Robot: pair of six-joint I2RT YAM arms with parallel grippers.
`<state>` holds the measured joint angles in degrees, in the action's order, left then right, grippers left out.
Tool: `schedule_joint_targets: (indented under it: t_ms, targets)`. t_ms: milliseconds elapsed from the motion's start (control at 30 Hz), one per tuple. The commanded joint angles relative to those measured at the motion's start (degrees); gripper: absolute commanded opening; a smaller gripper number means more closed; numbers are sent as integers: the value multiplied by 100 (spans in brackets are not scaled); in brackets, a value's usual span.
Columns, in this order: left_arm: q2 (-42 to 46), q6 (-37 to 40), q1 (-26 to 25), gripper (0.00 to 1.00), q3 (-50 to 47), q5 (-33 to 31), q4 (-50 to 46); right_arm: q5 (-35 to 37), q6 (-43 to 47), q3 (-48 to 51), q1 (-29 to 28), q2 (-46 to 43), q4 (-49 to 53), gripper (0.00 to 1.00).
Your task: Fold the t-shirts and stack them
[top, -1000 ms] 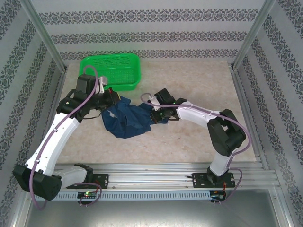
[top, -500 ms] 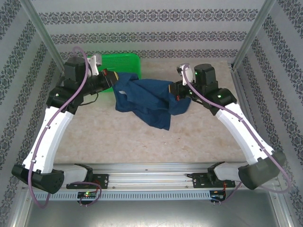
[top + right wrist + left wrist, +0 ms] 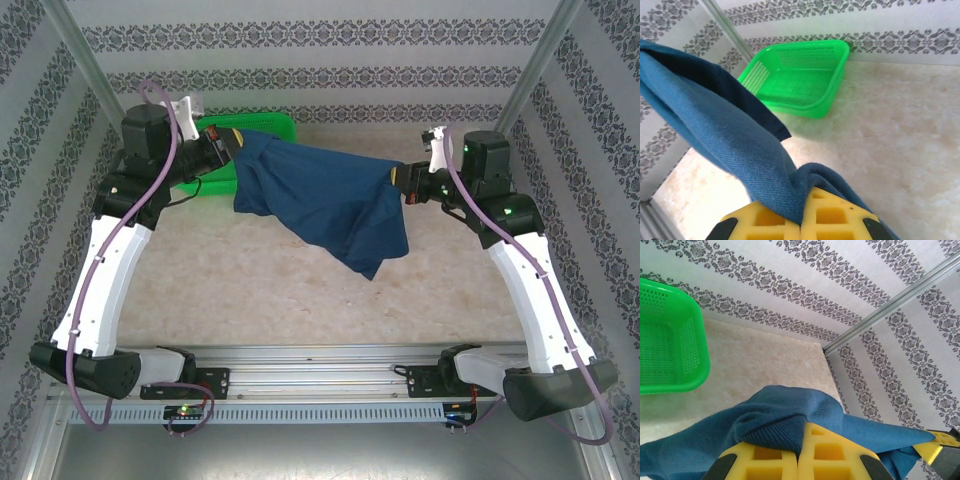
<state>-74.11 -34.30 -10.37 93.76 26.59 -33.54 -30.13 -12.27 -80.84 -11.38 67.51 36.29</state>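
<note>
A dark navy blue t-shirt hangs stretched in the air between my two grippers, its lower part drooping toward the table. My left gripper is shut on the shirt's left end, near the basket. In the left wrist view the yellow fingers pinch a ribbed edge of the t-shirt. My right gripper is shut on the shirt's right end. In the right wrist view its yellow fingers clamp a fold of the t-shirt. No white print shows on the cloth.
A green plastic mesh basket stands at the back left of the beige table, partly behind the shirt; it is also in the left wrist view and the right wrist view. Patterned walls and metal posts enclose the table.
Both arms have risen and spread apart, lifting the shirt off the table from a bunched heap into a stretched span between the grippers.
</note>
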Motion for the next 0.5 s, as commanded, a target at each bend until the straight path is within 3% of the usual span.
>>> schedule_joint_targets:
  t_ms: [0, 200, 467]
  targets:
    - [423, 249, 82, 0, -82, 75, 91, -864, -154, 23, 34, -193, 64, 0]
    - [975, 39, 88, 0, -991, 73, 223, -854, -281, 427, 136, -100, 565, 0]
    - [566, 38, 80, 0, -1520, 117, 552, -865, -377, 86, 447, 977, 1285, 4]
